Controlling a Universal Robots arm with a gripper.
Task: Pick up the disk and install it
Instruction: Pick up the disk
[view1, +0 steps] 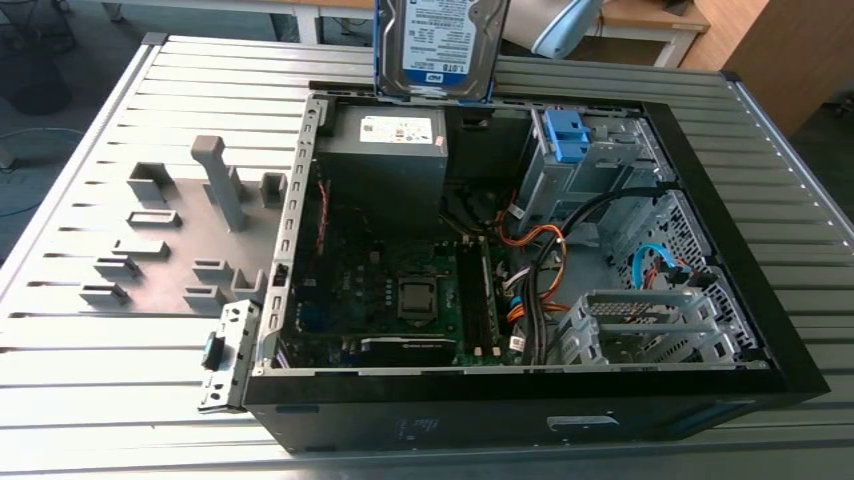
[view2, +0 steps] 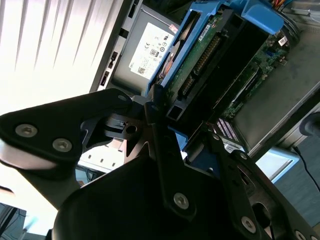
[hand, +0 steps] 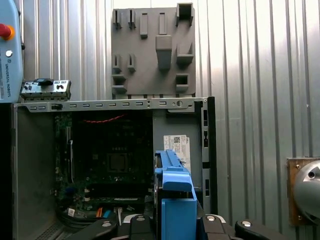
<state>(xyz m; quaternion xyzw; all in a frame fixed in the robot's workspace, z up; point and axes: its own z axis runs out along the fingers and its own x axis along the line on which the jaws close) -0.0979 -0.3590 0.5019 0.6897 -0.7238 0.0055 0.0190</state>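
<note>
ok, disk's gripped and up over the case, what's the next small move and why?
Probably shift toward the exterior view's right before lowering. The gripper is shut on the disk, which hangs roughly over the grey power supply; the drive bay with the blue bracket sits to that side.

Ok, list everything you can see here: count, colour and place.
disk: one, silver with blue rails, held above the case's far edge
computer case: one, black, open on the table
power supply box: one, grey, inside the case
bracket: one, blue, inside the case
cables: several, orange and black, inside the case
fixture plate: one, grey, on the table beside the case
table: one, silver, under everything
gripper: one, black, jaws shut on the disk
</note>
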